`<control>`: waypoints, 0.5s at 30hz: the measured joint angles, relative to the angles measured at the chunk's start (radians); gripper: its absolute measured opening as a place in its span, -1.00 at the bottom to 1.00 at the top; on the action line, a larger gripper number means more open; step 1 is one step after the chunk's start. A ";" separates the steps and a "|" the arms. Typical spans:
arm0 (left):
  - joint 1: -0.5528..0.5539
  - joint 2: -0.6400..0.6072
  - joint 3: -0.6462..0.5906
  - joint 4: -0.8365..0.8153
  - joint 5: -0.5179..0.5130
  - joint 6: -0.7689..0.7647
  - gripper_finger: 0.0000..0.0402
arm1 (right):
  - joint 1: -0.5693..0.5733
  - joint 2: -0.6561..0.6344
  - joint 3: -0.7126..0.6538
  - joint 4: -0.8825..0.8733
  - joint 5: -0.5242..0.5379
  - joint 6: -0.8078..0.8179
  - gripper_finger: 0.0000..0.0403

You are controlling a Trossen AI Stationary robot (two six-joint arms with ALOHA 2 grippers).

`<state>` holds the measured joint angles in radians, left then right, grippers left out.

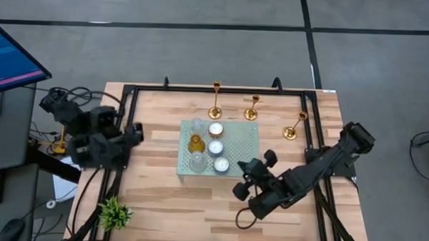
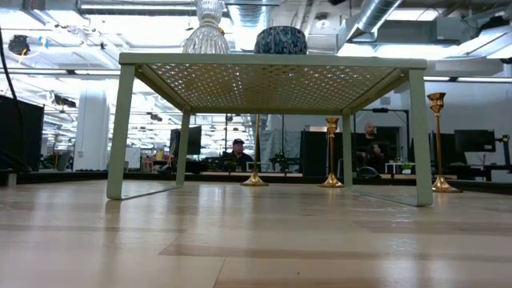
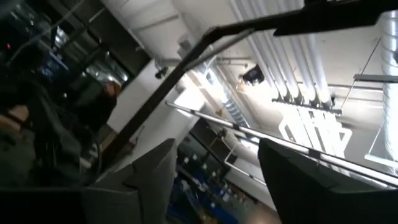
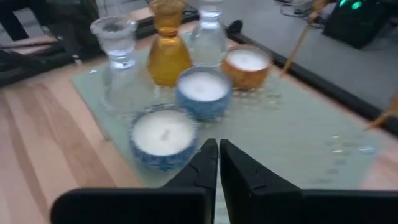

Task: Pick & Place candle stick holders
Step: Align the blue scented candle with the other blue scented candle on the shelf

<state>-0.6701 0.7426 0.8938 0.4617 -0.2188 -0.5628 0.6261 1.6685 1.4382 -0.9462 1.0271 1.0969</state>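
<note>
Three gold candle stick holders stand on their round bases along the table's far side: a tall one (image 1: 215, 99), a shorter one (image 1: 252, 107) and one at the far right (image 1: 296, 125). They also show in the low view behind the stand's legs (image 2: 332, 156) (image 2: 438, 144). My right gripper (image 1: 242, 177) (image 4: 217, 155) is shut and empty, just off the near right corner of the pale green stand (image 1: 242, 139). My left gripper (image 1: 133, 134) (image 3: 214, 180) is open and empty at the table's left edge, pointing up at the ceiling.
The perforated green stand (image 2: 272, 60) holds clear glass cups (image 4: 118, 46), an amber glass cup (image 4: 166, 53) and several tealights (image 4: 163, 134) in blue and amber holders. A small green plant (image 1: 115, 213) sits at the near left corner. People sit in the room beyond the table (image 2: 238, 152).
</note>
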 joint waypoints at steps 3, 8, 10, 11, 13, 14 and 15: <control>0.000 -0.019 0.000 -0.011 -0.017 0.009 0.04 | -0.019 0.042 -0.023 0.047 -0.007 -0.001 -0.91; 0.000 -0.026 0.001 -0.011 -0.019 0.008 -0.11 | -0.050 0.105 -0.021 0.102 -0.008 -0.005 -0.99; 0.000 -0.025 0.001 -0.012 -0.019 0.008 -0.16 | -0.059 0.123 -0.022 0.129 -0.013 -0.016 -0.98; 0.000 -0.025 0.001 -0.012 -0.019 0.007 -0.18 | -0.064 0.127 -0.022 0.147 -0.027 -0.030 -0.97; 0.000 -0.024 0.001 -0.014 -0.019 0.006 -0.22 | -0.074 0.136 -0.020 0.189 -0.052 -0.066 -0.97; 0.000 -0.024 0.001 -0.014 -0.019 0.006 -0.23 | -0.078 0.138 -0.021 0.200 -0.062 -0.086 -0.98; 0.000 -0.024 0.001 -0.014 -0.017 0.006 -0.25 | -0.084 0.138 -0.022 0.217 -0.071 -0.108 -0.99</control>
<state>-0.6701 0.7189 0.8948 0.4473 -0.2363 -0.5568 0.5422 1.8069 1.4166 -0.7293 0.9564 0.9893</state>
